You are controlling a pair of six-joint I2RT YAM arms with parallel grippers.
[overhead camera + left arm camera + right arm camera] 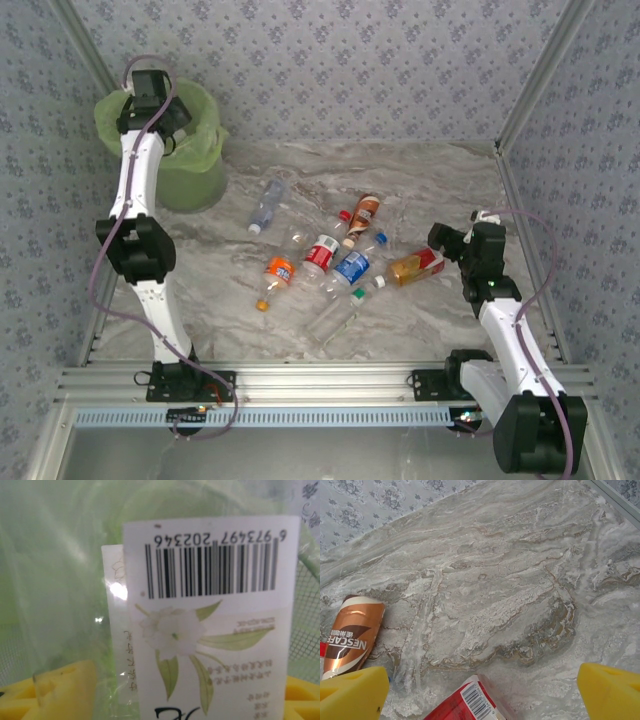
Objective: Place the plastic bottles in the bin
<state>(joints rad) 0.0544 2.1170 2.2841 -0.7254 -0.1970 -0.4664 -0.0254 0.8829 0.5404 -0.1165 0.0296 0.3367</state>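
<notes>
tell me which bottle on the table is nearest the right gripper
The red-and-gold-labelled bottle, lying right beside the right gripper; the rest cluster farther left.

Soft, even light lies on the table [440,180], with only faint shadows beside the bottles [330,265]; the overhead picture is slightly grainy. At the left wrist a labelled bottle [210,630] sits so close that its print smears (the barcode reads clearest), with a white glint on clear plastic and a green cast from the bag [50,555]. At the right wrist the table's veining is sharp, the yellow fingertips [350,695] blurred.
</notes>
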